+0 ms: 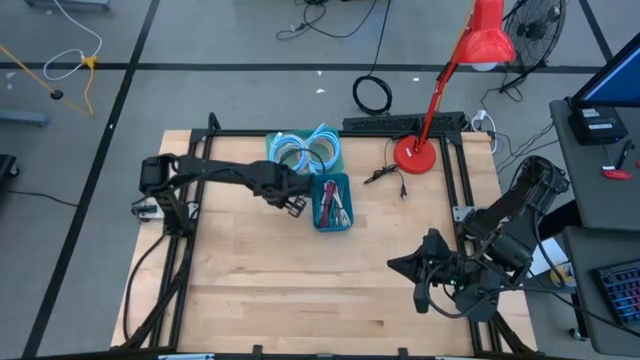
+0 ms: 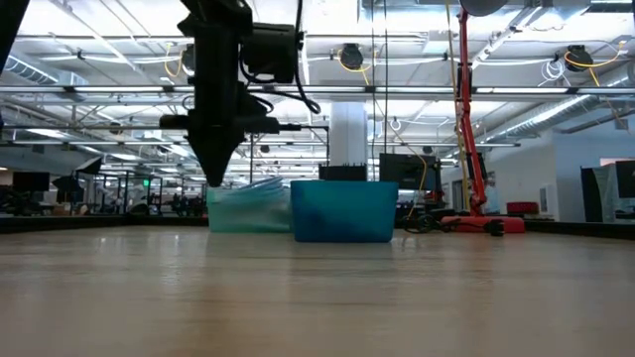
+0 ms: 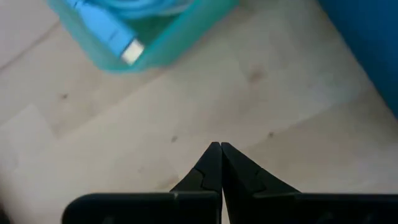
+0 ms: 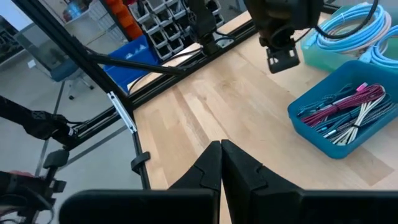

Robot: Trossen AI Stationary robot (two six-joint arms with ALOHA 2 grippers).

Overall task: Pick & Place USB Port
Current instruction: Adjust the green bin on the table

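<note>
A teal bin at the table's far middle holds coiled light blue USB cables; one plug shows at its corner. Beside it, nearer the front, a blue bin holds red and white cables. My left gripper is shut and points down over bare wood just left of the blue bin, clear of the table, with nothing between its fingers. My right gripper waits shut, raised over the table's near right part.
A red desk lamp's base and a loose black cable lie at the far right. A black power strip runs along the far edge. Black frame rails border the table. Bare wood spreads across the near half.
</note>
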